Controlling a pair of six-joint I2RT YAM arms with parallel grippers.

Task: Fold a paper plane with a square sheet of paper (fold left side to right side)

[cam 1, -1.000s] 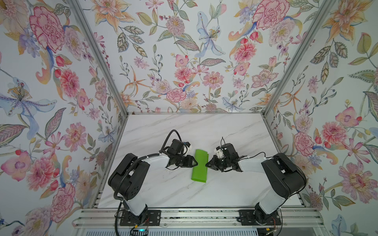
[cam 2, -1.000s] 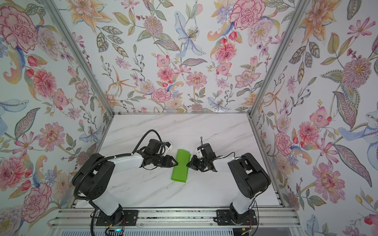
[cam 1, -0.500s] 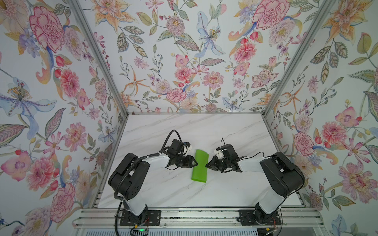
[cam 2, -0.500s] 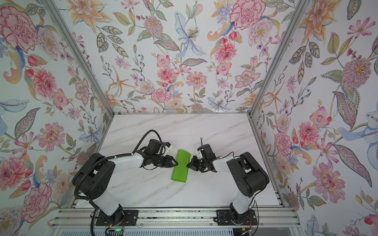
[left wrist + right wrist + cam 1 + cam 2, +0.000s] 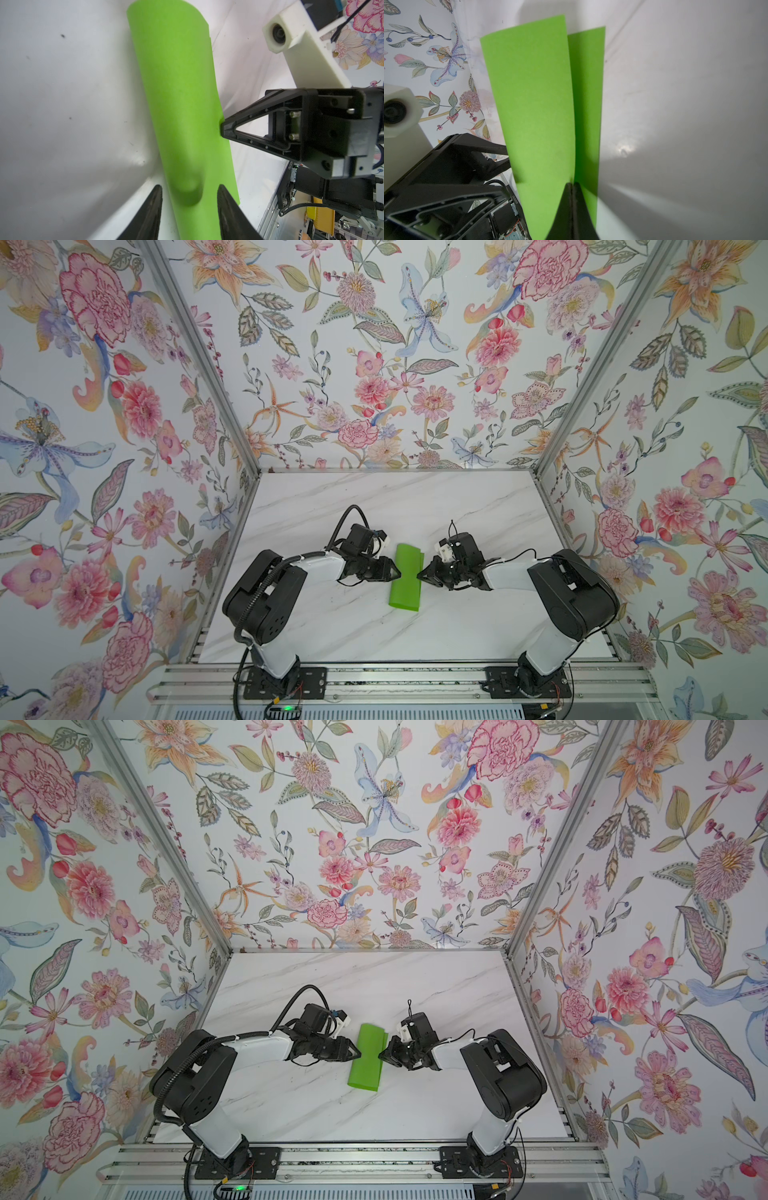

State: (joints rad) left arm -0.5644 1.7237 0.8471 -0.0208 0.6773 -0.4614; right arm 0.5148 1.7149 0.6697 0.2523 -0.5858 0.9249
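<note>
The square sheet of paper [image 5: 406, 578] [image 5: 368, 1060], bright green, lies mid-table doubled over into a narrow strip with a rounded, uncreased bend on its left. In the right wrist view the top layer [image 5: 533, 93] lies over the lower one [image 5: 588, 83]. My right gripper [image 5: 420, 574] [image 5: 381, 1056] [image 5: 572, 184] is shut on the top layer's free edge at the strip's right side. My left gripper [image 5: 397, 572] [image 5: 357, 1053] [image 5: 190, 187] stands open at the bend, one finger on each side of the bulge. No paper plane is in view.
The white marble table [image 5: 374, 506] is boxed in by flowered walls on three sides. A metal rail [image 5: 395, 680] with both arm bases runs along the front edge. The two grippers face each other barely a strip's width apart.
</note>
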